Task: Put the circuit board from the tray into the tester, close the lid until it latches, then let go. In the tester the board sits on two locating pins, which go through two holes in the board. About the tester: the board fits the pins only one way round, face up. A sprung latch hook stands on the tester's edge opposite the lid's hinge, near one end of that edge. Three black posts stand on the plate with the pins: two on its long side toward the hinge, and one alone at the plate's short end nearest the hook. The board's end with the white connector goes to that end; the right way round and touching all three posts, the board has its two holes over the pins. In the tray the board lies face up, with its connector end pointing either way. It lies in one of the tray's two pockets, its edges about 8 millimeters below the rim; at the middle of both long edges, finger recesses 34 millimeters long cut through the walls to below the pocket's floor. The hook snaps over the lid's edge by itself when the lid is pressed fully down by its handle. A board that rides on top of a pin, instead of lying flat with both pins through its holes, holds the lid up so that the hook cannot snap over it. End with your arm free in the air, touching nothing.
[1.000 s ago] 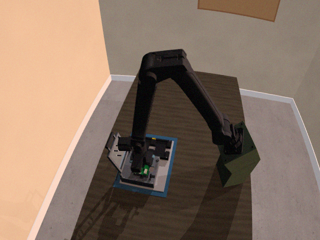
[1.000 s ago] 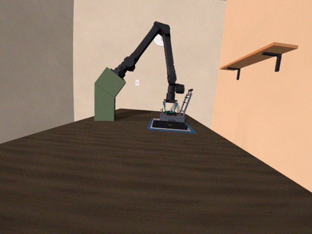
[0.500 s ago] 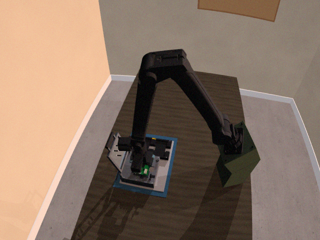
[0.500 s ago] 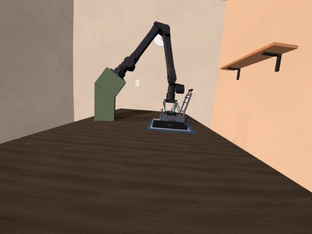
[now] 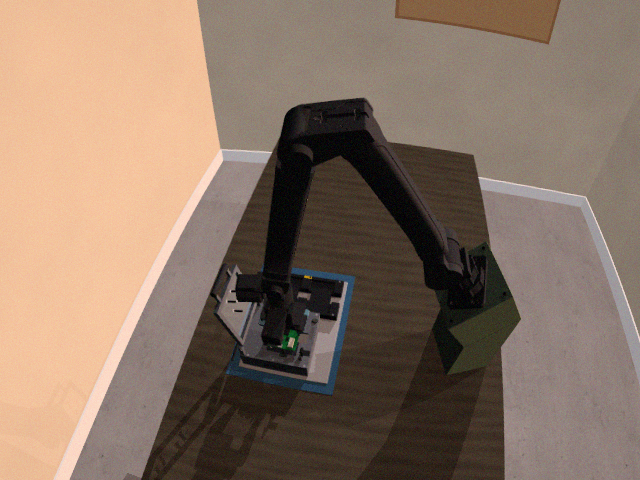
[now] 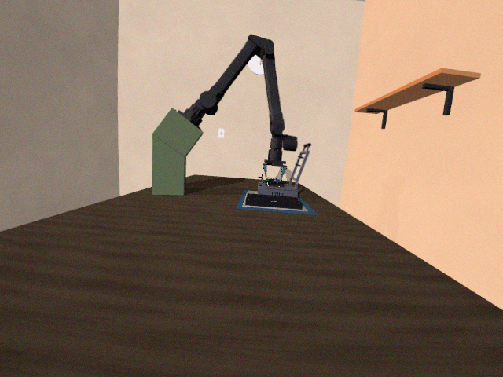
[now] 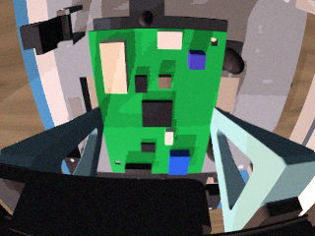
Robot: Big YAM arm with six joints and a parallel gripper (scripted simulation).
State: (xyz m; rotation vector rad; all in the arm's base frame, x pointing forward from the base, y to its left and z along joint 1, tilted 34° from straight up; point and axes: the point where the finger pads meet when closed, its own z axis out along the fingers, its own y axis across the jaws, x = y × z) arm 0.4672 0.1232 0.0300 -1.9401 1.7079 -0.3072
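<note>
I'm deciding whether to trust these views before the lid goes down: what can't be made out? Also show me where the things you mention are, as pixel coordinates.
- Locating pins: the circuit board [image 5: 291, 341] [image 6: 273, 180] [image 7: 157, 113] covers their place in the wrist view.
- Whether the board lies fully flat: too small in the exterior view.
- Fingertip contact with the board: unclear in the wrist view, too small in the exterior.
- Wall clock's face: partly behind the arm, exterior view.
</note>
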